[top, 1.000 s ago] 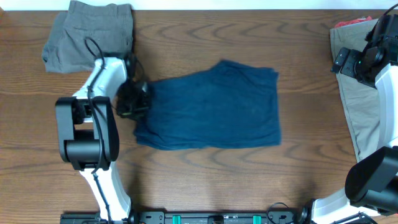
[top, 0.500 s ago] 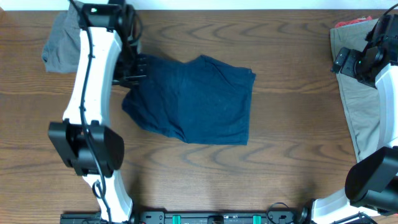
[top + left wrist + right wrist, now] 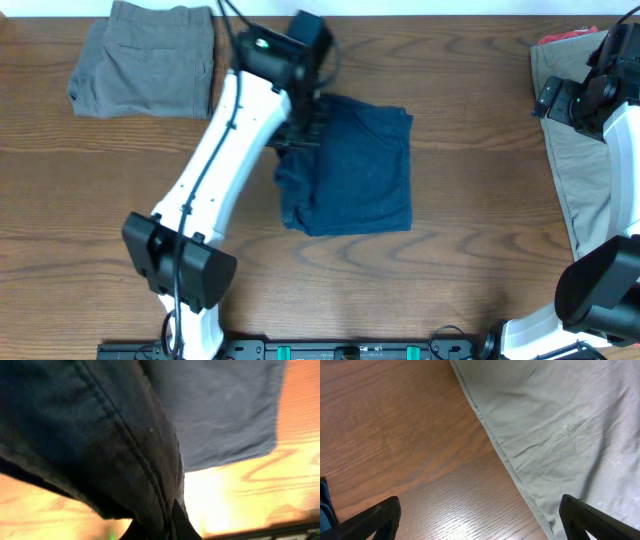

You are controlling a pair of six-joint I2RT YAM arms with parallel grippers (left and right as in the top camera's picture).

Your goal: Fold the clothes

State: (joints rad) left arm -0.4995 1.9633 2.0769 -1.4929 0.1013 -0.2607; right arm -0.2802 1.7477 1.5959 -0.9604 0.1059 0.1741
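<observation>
The navy blue shorts (image 3: 350,170) lie on the table's middle, folded over toward the right. My left gripper (image 3: 300,128) is shut on their left edge and holds it lifted over the rest; the left wrist view shows the navy cloth (image 3: 100,435) pinched between the fingertips (image 3: 167,525). My right gripper (image 3: 570,100) hangs open and empty above the khaki-beige shorts (image 3: 585,170) at the right edge; the right wrist view shows its spread fingers (image 3: 480,520) over the wood beside that cloth (image 3: 560,425).
Folded grey shorts (image 3: 145,58) lie at the back left. A coral-red garment (image 3: 565,37) peeks out at the back right above the khaki pair. The left arm (image 3: 215,190) stretches diagonally across the left half of the wooden table (image 3: 480,270).
My left gripper has carried the shorts' left edge up and rightward over the rest, so the navy pair now lies narrower and farther right. The right arm has not moved.
</observation>
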